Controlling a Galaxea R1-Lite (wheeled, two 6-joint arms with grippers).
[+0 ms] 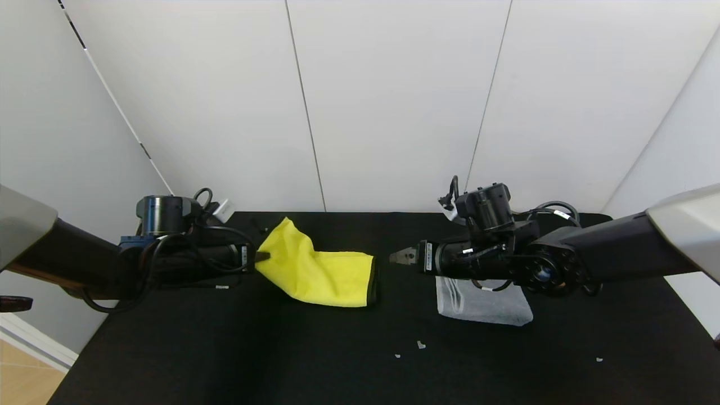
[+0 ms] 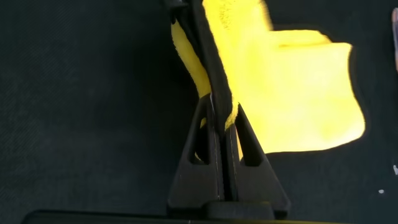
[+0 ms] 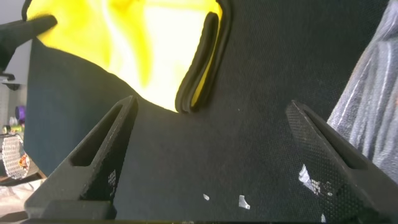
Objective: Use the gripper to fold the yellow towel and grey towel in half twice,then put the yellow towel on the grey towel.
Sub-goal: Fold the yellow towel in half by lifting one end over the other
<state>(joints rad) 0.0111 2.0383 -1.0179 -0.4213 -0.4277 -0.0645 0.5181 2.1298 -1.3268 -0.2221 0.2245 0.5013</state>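
Yellow towel: the bright yellow soft cloth with a dark edge [image 1: 318, 273] is seen on the left of the black worktop [image 1: 281, 360], one corner lifted up.
Left end effector: the left end effector [image 2: 221, 124] is pressed together on the yellow towel's dark edge, likely so that side can be carried over for a fold.
Right end effector: the right end effector [image 1: 400, 257] is spread wide and holds nothing, hovering just right of the yellow towel.
Grey towel: the pale grey cloth [image 1: 484, 304] is lying folded on the right, under the right arm, likely waiting to be covered.
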